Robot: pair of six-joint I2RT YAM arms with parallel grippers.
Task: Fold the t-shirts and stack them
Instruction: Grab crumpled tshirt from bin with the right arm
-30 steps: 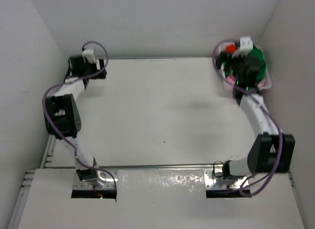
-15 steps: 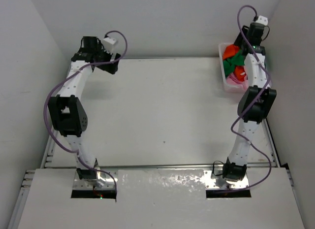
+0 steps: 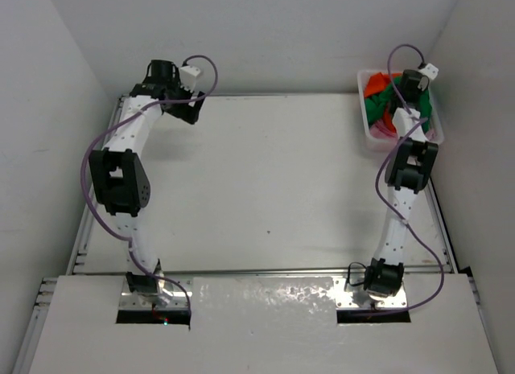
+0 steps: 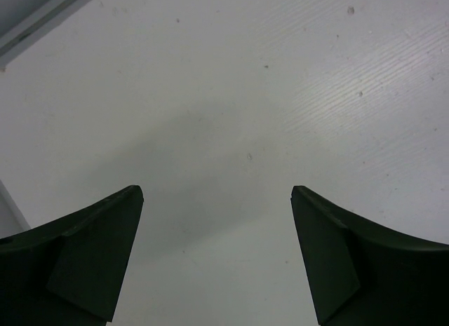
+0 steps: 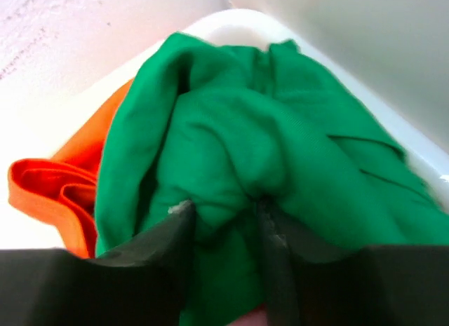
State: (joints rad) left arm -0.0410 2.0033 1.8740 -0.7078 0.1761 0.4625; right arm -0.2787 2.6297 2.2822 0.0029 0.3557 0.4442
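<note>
Bench (image 3: 265, 181) of white board spans the cell, both arms stretched to its far corners. At far right, a white basket (image 3: 361, 91) holds all three t-shirts in a heap: the green t-shirt (image 5: 280, 151) on top, the orange t-shirt (image 5: 49, 189) bunched beside it, the pink t-shirt (image 3: 376, 133) showing at the near end. The right claw (image 5: 224, 208) pinches a fold of the green cloth between its fingers. The left claw (image 4: 217, 194) hangs over the bench at far left, jaws spread wide, holding nothing.

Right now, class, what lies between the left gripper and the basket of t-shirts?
Only bare table from left gripper to basket, in the top view.
</note>
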